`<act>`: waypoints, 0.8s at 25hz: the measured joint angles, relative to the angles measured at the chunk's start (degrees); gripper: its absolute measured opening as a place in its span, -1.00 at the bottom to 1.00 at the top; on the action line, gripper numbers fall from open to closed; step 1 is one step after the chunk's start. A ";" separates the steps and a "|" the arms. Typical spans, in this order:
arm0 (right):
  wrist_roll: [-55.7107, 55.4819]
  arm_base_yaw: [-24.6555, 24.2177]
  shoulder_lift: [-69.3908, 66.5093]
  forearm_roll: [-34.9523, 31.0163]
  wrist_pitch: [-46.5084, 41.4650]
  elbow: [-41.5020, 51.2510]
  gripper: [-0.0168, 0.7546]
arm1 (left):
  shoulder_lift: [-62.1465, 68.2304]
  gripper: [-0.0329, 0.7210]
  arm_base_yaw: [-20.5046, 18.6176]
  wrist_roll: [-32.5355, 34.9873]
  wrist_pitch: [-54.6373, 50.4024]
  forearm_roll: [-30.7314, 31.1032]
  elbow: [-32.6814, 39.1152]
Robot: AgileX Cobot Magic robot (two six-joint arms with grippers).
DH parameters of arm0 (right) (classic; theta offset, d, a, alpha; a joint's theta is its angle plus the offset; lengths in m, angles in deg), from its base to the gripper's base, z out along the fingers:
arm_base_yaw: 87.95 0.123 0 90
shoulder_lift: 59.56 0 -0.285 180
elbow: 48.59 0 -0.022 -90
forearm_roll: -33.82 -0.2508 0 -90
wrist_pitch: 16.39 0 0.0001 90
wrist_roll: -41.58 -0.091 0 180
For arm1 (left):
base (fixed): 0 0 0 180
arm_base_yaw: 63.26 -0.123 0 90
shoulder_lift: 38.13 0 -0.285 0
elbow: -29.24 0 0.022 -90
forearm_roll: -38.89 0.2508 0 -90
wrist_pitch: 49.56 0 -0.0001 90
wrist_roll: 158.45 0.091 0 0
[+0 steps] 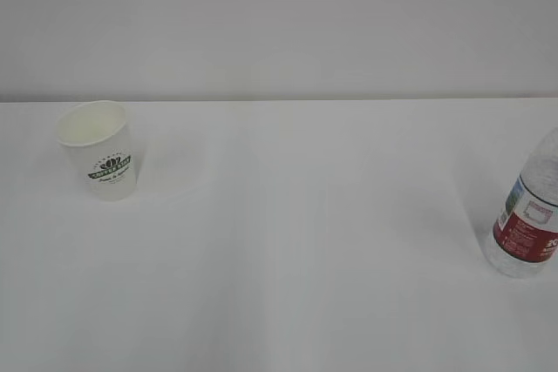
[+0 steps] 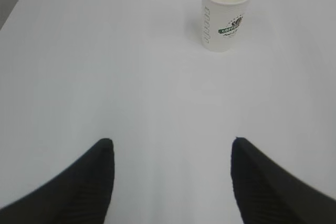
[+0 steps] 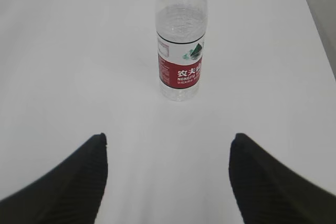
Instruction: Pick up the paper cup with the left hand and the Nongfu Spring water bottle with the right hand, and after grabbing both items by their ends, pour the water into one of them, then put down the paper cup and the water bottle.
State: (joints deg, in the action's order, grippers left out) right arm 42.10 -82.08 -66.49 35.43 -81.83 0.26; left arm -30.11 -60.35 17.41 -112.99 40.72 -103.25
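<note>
Cup (image 1: pixel 98 152) and bottle (image 1: pixel 529 228) stand upright on a white table (image 1: pixel 296 241), well apart, the paper cup at the far left of the exterior view and the water bottle at the right edge, where its top is cut off by the frame. The cup is white with a dark green logo on its wall and its open mouth facing up. The bottle is clear plastic with a red-and-white label, and its neck is out of view in every picture. The left gripper (image 2: pixel 172 179) has its two black fingers spread wide with only bare table between them; the cup stands ahead of it and a little to the right, untouched. The right gripper (image 3: pixel 169 174) is likewise spread wide and holds nothing, with the bottle standing ahead of it, apart from both fingers.
</note>
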 joint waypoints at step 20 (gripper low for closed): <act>0.00 0.00 0.00 0.00 0.00 0.00 0.44 | 0.00 0.43 0.00 0.00 0.00 0.00 0.00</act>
State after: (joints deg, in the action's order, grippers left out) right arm 42.10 -82.08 -66.49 35.43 -81.83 0.26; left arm -30.11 -60.35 17.41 -112.99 40.72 -103.25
